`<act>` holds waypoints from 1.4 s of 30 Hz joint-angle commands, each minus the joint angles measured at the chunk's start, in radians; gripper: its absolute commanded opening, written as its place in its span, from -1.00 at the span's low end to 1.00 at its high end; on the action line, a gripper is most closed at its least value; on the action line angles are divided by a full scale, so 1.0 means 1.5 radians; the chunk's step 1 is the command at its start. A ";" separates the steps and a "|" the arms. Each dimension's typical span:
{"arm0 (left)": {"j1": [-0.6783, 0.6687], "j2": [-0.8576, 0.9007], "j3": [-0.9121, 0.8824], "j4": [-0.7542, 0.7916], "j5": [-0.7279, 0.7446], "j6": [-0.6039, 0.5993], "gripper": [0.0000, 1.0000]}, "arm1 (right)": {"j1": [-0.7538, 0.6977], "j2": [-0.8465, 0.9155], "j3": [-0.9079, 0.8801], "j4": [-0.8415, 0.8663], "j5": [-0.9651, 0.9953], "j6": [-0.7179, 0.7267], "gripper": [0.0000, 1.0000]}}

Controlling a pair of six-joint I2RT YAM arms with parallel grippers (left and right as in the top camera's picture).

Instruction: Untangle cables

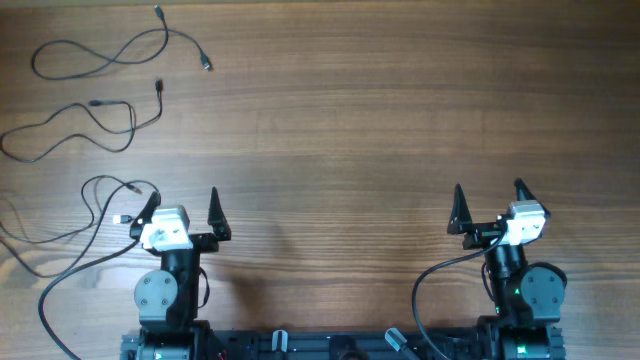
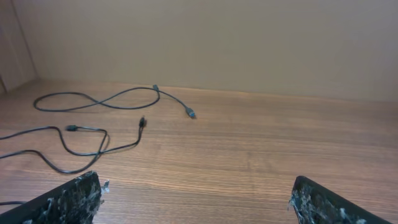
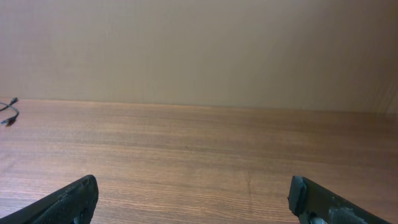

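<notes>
Cables (image 1: 95, 103) — outside both jaws, leftward

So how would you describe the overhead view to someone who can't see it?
Seen from above, thin dark cables lie loosely along the left side of a wooden table. At the near edge, the robot's left gripper and right gripper stand open and empty.

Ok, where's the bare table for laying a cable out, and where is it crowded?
Free: the centre and right of the table, from the cables across to the right edge, including the strip between the left gripper and right gripper. Crowded: the left third, where the cables sprawl to the left gripper.
</notes>
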 commanded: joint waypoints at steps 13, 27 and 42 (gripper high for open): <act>0.003 -0.007 -0.005 0.002 -0.013 0.025 1.00 | 0.003 -0.007 -0.001 0.002 0.011 0.009 0.99; 0.003 -0.007 -0.005 0.004 -0.013 0.025 1.00 | 0.003 -0.007 -0.001 0.002 0.012 0.009 0.99; -0.049 -0.007 -0.005 0.005 -0.013 0.025 1.00 | 0.003 -0.007 -0.001 0.002 0.012 0.009 0.99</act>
